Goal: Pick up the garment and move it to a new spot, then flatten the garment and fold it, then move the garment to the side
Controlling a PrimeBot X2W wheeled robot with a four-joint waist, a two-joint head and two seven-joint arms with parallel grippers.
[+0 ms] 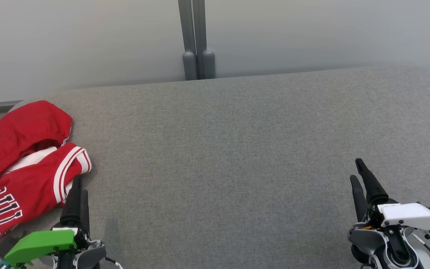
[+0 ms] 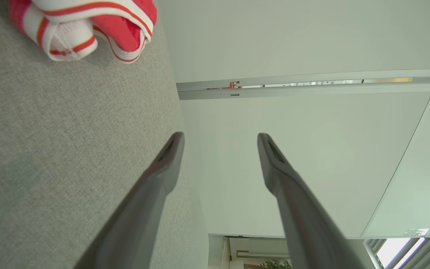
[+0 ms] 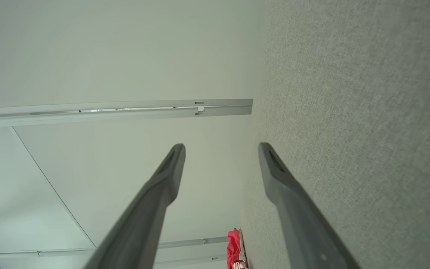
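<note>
The garment (image 1: 24, 164), a red jersey with white trim and dark lettering, lies crumpled at the left edge of the grey padded surface (image 1: 237, 149). My left gripper (image 1: 80, 185) stands just right of its striped hem, apart from the cloth, fingers pointing away from me. In the left wrist view the left gripper (image 2: 220, 140) is open and empty, with the garment's striped hem (image 2: 84, 26) at the upper left. My right gripper (image 1: 357, 170) rests at the lower right, far from the garment. The right wrist view shows the right gripper (image 3: 221, 149) open and empty, with the garment (image 3: 234, 246) small and distant.
A pale wall runs behind the surface, with a grey double post (image 1: 197, 41) at its middle. The surface's left edge drops off beside the garment. Bare grey cloth spreads between the two grippers.
</note>
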